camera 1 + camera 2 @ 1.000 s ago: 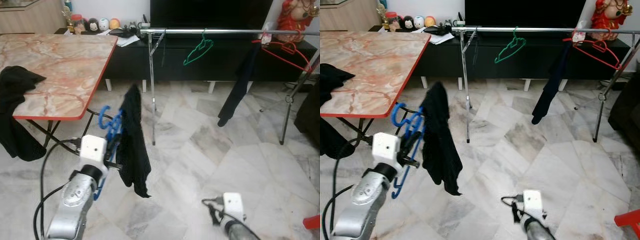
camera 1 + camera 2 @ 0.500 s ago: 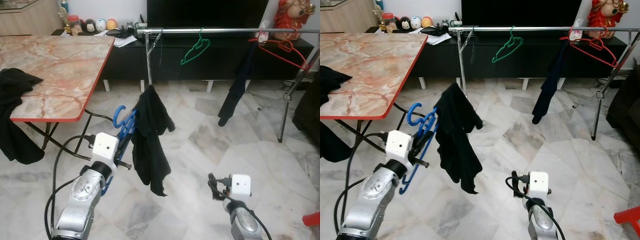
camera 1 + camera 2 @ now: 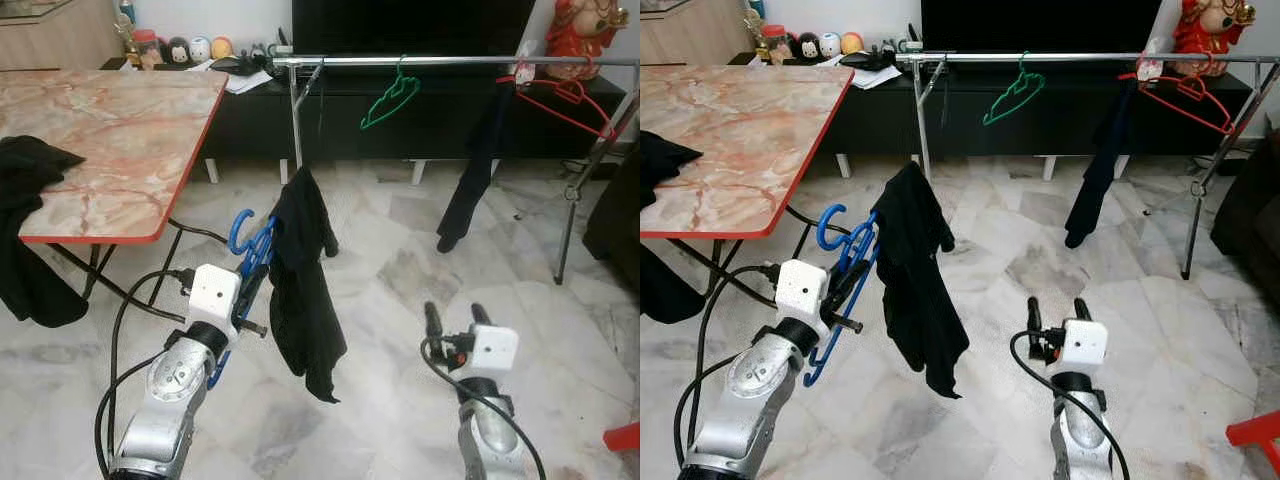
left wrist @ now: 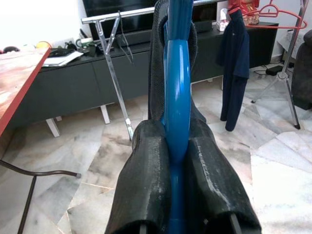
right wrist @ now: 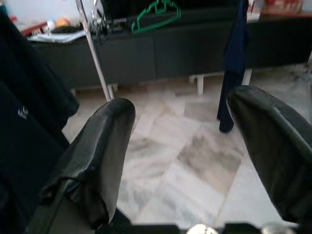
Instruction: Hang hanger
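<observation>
**Now: right arm comes up, hanger held still away from the rail**

Meanwhile, the main change from a second ago is on the right. The right pincer, then barely poking into the bottom of the frame, is lifted to lower centre-right, its two black fingers spread wide with nothing between them. The rail also sits slightly larger and more centred than before; that reads as the camera shifting, not the rack moving.

The left pincer stays clamped on the blue hanger, left of centre in the head views. The wrist view shows the blue bar squeezed tight between both pads. A black garment drapes over the hanger and hangs free above the marble floor, settled into a steadier hang than a second ago.

The metal clothes rail runs across the top of the frame, well apart from the hanger. On it: a green hanger, a dark garment, a red hanger. The counter, marble-topped, fills the upper left.

Judgement: still the holding stage. The hook is not yet on the rail. The raised, open right pincer suggests readiness to steady the load; the gap between the rail's left post and the green hanger looks like the free spot.
</observation>
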